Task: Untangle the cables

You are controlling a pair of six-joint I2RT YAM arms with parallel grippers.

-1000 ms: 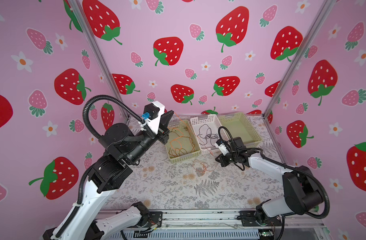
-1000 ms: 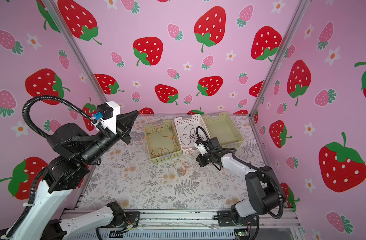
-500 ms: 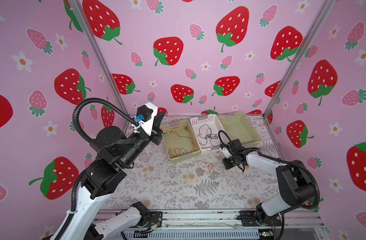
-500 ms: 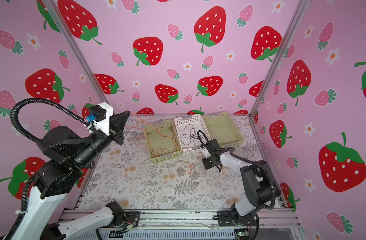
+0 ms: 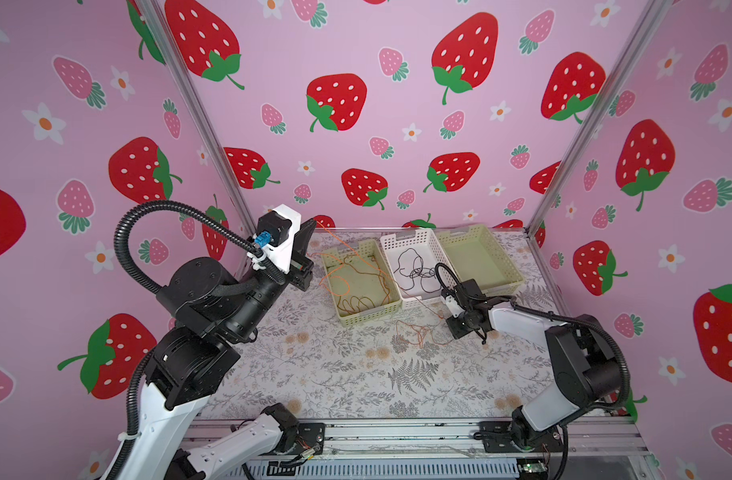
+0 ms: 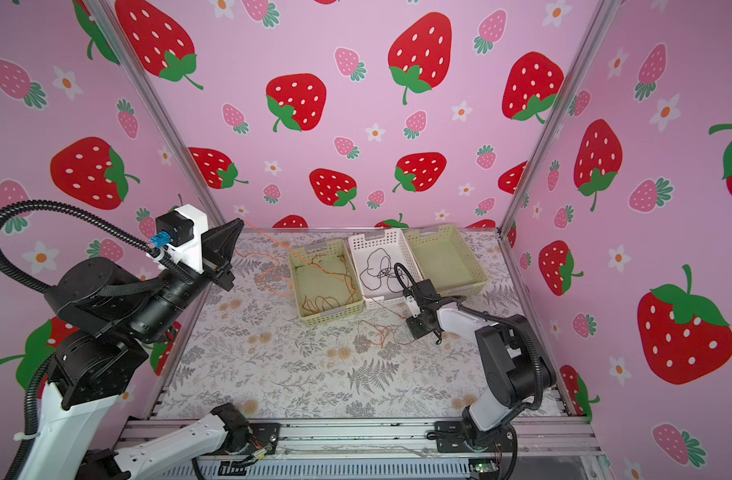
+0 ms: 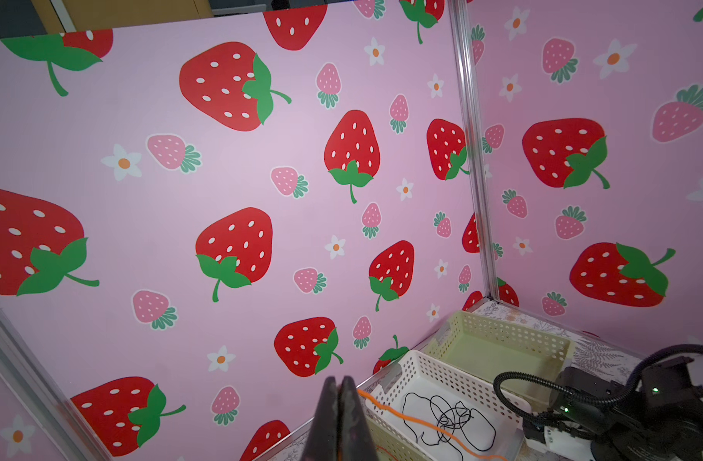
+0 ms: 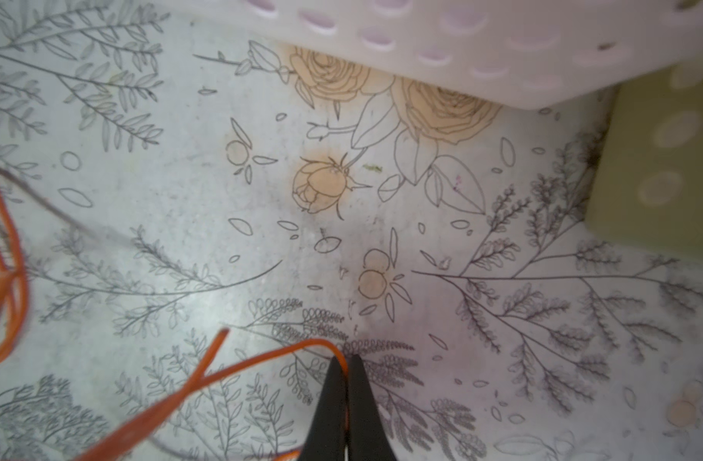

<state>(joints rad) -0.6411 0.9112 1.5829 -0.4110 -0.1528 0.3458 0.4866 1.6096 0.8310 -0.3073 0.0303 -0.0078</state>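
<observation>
Moved since a second ago: my left pincer (image 5: 312, 224) is now further back toward the left wall. It pulls the orange cable (image 5: 336, 237) out over the left green basket (image 5: 370, 313). My right pincer (image 5: 459, 330) is now lower, at the table (image 5: 314, 365).
Top views, left side: my left pincer is high in the air. The orange cable runs from its tip down across the left green basket.
Top views, right side: my right pincer is low, just in front of the white basket (image 5: 412, 300). Its fingertips I cannot see here.
Top views, other cables: the black cable (image 5: 418, 272) lies coiled inside the white basket. The brownish-orange cable (image 5: 416, 334) lies partly in the left green basket and partly tangled on the table.
Left wrist view: my left pincer (image 7: 341, 385) is pressed together, and the orange cable comes out from between the fingers.
Right wrist view: my right pincer (image 8: 346, 361) pinches an orange strand (image 8: 262, 359) at the tip. Which of the two orange cables it is, I cannot tell.
</observation>
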